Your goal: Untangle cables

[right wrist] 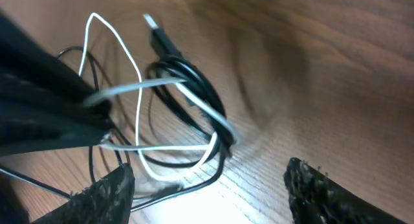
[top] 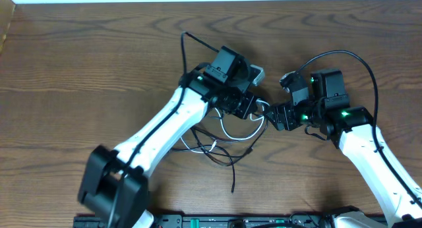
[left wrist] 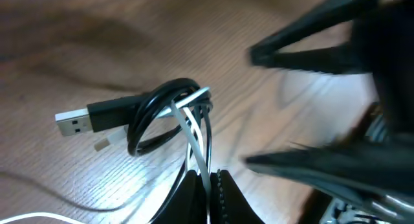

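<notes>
1 white cable (left wrist: 198,137) pinched in left gripper (left wrist: 210,180), right gripper (right wrist: 208,185) jaws wide

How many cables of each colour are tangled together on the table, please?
Black cable: 2
White cable: 1
Total: 3
</notes>
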Controlling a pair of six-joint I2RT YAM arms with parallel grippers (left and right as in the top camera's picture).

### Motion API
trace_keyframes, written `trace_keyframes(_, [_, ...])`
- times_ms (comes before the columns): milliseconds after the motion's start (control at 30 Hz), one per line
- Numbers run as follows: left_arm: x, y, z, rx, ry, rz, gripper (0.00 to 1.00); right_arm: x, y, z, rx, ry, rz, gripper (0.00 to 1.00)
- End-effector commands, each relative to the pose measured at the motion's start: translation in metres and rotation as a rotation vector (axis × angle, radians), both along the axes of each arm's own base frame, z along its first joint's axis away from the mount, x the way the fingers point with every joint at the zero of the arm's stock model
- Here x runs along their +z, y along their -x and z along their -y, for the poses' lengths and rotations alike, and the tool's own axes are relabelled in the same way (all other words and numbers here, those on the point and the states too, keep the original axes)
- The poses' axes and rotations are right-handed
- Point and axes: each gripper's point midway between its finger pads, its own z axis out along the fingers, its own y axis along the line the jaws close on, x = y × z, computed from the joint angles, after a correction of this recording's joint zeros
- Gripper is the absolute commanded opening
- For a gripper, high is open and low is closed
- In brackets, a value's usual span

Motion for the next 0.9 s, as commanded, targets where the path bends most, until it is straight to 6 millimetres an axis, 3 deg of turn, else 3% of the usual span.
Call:
trace_keyframes(0, [0.049,0.009,0.0,-0.022,0.087,0.085,0.08,0.003,0.001,-0.003,0.05,-0.012,0.026,0.64])
trace_keyframes(67, [0.068,0.016,-0.001,-0.023,0.116,0.116,0.08,0.004,0.001,-0.005,0.056,-0.021,0.026,0.63])
trace_keyframes(133, [0.073,0.022,0.0,-0.035,0.121,0.122,0.08,0.005,0.0,-0.005,0.056,-0.023,0.031,0.61])
trace_keyframes(233, [0.071,0.03,0.0,-0.046,0.104,0.104,0.08,0.01,-0.006,-0.007,0.057,-0.037,0.065,0.45])
trace_keyframes(433, [0.068,0.032,-0.003,-0.042,0.087,0.09,0.08,0.031,-0.009,-0.026,0.131,-0.15,0.128,0.39])
trace_keyframes(633, [0.067,0.032,-0.003,-0.039,0.084,0.092,0.08,0.035,-0.009,-0.03,0.148,-0.174,0.139,0.02])
trace_keyframes(700, [0.064,0.025,-0.008,-0.012,0.047,0.118,0.08,0.034,-0.008,-0.03,0.147,-0.173,0.132,0.01])
trace_keyframes(800, [0.053,-0.001,-0.03,0.1,-0.098,0.221,0.08,0.028,-0.001,-0.028,0.145,-0.169,0.088,0.01])
trace_keyframes(867, [0.049,-0.017,-0.046,0.169,-0.185,0.283,0.17,0.028,0.006,-0.031,0.162,-0.191,0.058,0.01])
